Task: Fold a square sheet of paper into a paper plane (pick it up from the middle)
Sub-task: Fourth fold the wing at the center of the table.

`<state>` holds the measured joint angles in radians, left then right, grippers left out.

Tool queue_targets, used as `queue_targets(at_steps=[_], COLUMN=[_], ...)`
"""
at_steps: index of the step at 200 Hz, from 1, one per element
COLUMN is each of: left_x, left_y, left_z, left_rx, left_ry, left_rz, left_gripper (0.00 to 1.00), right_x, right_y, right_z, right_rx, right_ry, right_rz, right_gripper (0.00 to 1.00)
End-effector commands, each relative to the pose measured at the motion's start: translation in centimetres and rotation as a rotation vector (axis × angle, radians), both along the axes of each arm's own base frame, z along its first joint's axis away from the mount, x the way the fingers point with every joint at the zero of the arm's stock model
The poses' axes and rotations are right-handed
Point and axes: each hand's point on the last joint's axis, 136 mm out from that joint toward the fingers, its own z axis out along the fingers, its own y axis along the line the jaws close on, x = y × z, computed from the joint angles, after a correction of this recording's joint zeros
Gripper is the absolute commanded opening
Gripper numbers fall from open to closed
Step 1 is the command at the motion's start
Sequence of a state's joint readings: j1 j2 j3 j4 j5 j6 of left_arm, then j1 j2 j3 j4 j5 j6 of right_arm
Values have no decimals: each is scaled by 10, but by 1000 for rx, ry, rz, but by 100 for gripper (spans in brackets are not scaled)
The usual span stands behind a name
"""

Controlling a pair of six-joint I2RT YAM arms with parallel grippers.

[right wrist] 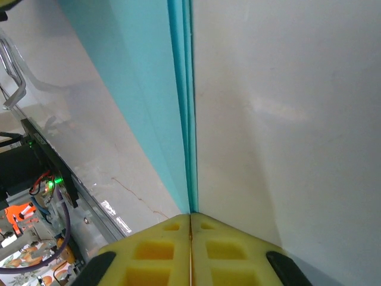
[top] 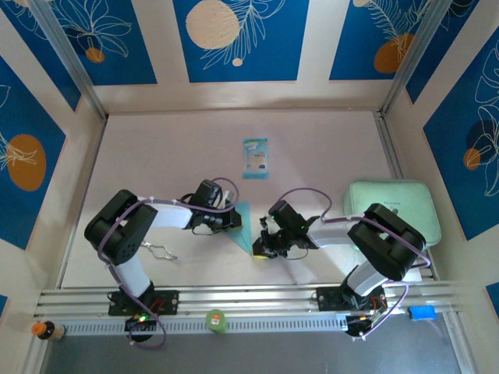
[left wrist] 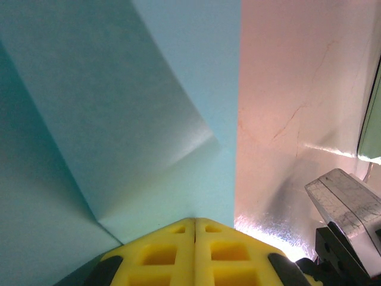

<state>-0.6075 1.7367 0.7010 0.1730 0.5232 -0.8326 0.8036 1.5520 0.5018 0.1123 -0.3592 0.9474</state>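
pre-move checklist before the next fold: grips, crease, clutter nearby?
1. Left gripper shut: ok.
2. Left gripper pinching the blue paper or only pressing on it: cannot tell.
3. Right gripper shut on the paper's folded edge, which runs straight into its fingertip seam: ok.
4. Layers stacked tight along that edge, in the right wrist view: ok.
5. Plane shape finished: not ok, only a folded triangle from the top.
6. Printed packet and green pad apart from the paper: ok.

left wrist view crops the folded paper [left wrist: 119, 149].
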Motion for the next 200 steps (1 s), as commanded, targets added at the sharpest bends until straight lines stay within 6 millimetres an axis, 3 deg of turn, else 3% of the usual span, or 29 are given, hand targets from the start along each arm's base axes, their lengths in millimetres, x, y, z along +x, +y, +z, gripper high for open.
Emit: queue_targets(at_steps=[1,22,67,102,151,170,200], left_x=[-29,-28,-28,-27,-25,-25,-25], left_y=[53,53,52,51,49,49,48], left_z=[-62,-62,-61,-59,-53,-53,-54], left_rx=[272,274,270,265,255,250,242], left_ry=[134,133,130,123,104,102,105], left_rz=[87,87,83,79,75,77,76], left_gripper=[0,0,0,0,0,0,0], right_x=[-65,-67,-70,-61,-12,12,37], right_y=[-39,-42,-44,-37,-21,-4,23], right_z=[-31,-32,-30,-14,32,49,53], right_rx=[-176,-184,-183,-166,-50,46,72], right_ry=[257,261,265,220,43,-12,-27], right_rz=[60,53,55,57,-31,-58,-38], right_gripper=[9,3,5,9,7,4,2])
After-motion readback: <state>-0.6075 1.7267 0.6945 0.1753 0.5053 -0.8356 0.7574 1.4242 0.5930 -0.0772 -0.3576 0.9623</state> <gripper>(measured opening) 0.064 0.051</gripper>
